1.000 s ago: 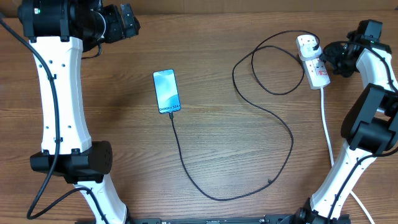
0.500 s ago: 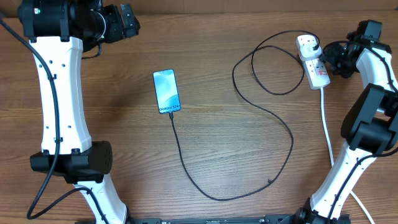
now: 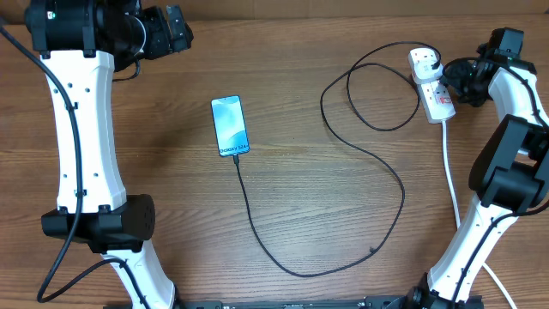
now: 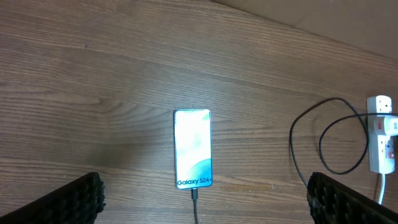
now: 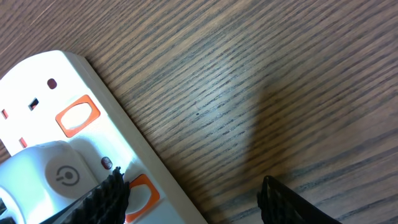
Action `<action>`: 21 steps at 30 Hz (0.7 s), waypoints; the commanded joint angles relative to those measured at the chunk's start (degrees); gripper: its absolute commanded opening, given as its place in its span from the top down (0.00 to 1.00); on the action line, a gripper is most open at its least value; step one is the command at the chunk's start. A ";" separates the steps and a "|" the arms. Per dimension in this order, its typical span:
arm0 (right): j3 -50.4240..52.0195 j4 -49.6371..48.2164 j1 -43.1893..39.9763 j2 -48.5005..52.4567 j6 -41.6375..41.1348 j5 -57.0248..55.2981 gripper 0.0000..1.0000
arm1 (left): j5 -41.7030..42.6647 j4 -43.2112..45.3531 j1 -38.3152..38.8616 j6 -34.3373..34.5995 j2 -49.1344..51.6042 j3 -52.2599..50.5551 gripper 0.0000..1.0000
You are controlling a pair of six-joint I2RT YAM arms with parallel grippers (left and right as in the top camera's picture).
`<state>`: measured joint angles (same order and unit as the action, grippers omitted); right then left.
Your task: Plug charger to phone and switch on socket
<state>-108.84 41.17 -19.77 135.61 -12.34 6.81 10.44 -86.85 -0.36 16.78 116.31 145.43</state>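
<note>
We work over a brown wood-grain table [image 3: 309, 197], matte and finely streaked. The left gripper [image 3: 180, 30] hangs at the upper left with its ribbed pads spread wide and empty, well apart from everything.

The socket [image 3: 435, 90], a glossy white plastic bar, lies at the upper right with its long axis running up and down the frame. The right gripper [image 5: 193, 182] sits just beside it, jaws apart and pinching nothing, so the right arm is plainly the nearer one.

The phone [image 3: 230, 125], a slim slab with a bright blue screen, lies left of centre. The charger [image 3: 403, 196], a thin black cable, meets the phone's lower end and loops to the socket; we judge it plugged in.

In the right wrist view, an orange rocker switch [image 5: 142, 190] lies right at the left-hand finger [image 5: 106, 202]. We reckon pressing it remains.
</note>
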 commanded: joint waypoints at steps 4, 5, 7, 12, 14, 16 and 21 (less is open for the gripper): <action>2.29 2.16 2.80 1.05 0.37 2.73 0.34 | -0.55 0.07 0.42 -0.04 0.24 -0.20 0.00; 2.29 2.45 2.80 1.05 0.39 3.21 0.34 | -0.55 0.07 0.42 -0.04 0.24 -0.20 0.00; 2.29 2.73 2.80 1.05 0.39 3.74 0.34 | -0.55 0.07 0.42 -0.04 0.24 -0.20 0.00; 2.29 4.13 2.80 1.05 0.44 4.90 0.34 | -0.55 0.07 0.42 -0.04 0.24 -0.20 0.00; 2.29 4.81 2.80 1.05 0.44 4.90 0.34 | -0.57 0.07 0.42 -0.04 0.24 -0.20 0.00; 2.29 5.44 2.80 1.05 0.44 4.90 0.35 | -0.55 0.07 0.42 -0.04 0.24 -0.20 0.00; 2.29 5.90 2.80 1.05 0.42 4.87 0.35 | -0.55 0.07 0.42 -0.04 0.24 -0.20 0.00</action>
<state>-108.62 46.78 -18.83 134.96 -13.04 10.83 10.41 -86.83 -0.36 16.78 116.31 145.43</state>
